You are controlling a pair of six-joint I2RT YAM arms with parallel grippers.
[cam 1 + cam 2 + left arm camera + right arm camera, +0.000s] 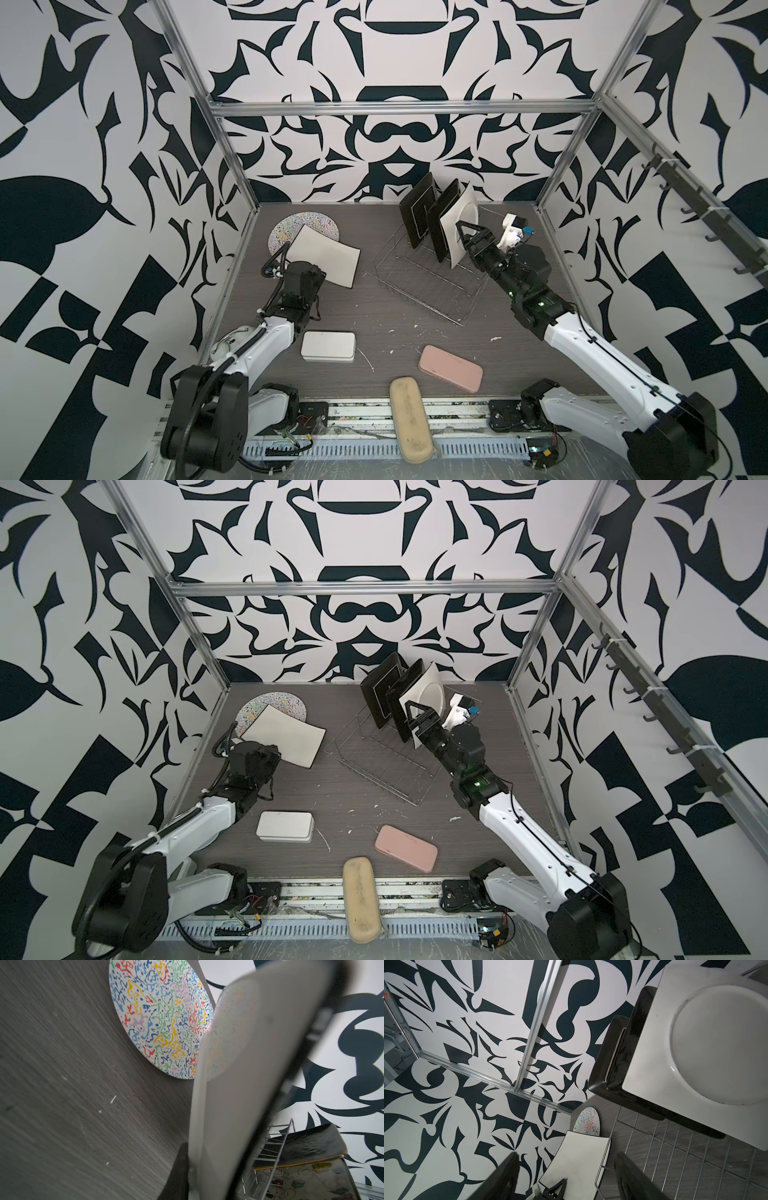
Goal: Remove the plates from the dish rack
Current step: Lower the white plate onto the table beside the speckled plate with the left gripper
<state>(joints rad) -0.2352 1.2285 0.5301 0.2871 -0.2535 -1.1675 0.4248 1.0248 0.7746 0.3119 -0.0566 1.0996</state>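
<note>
The dish rack (pixel 424 286) stands at an angle on the far right part of the table (pixel 395 345). Three plates lean on edge at its far end: a black square plate (pixel 415 212) to the left, a second black plate (pixel 442 224) close beside it, and a white-backed plate (pixel 467 207) on the right, its pale back turned toward the right arm.

The right gripper (pixel 460 237) sits just on the near right of the white-backed plate, its jaws spread wide with nothing between them. In the right wrist view the plate lies ahead of the fingers, not between them; whether a fingertip touches its back cannot be told.

At the far left a dark-rimmed white plate (pixel 328 253) is held by its near corner in the left gripper (pixel 323 272), jaws clamped narrow on the rim. The plate is tilted and its far corner overlaps the round squiggle plate (pixel 289 226), which lies flat on the table; whether the two touch is unclear.

In both top views the wrist hides the left fingers. In the left wrist view one dark finger (pixel 178 1169) shows beside the blurred plate, which covers part of the round squiggle plate; the flowered face of a plate in the rack is cut off at the frame edge.

Nearer lie a white tin (pixel 328 345) and a pink case (pixel 451 368); a beige case (pixel 411 417) lies across the front rail.
</note>
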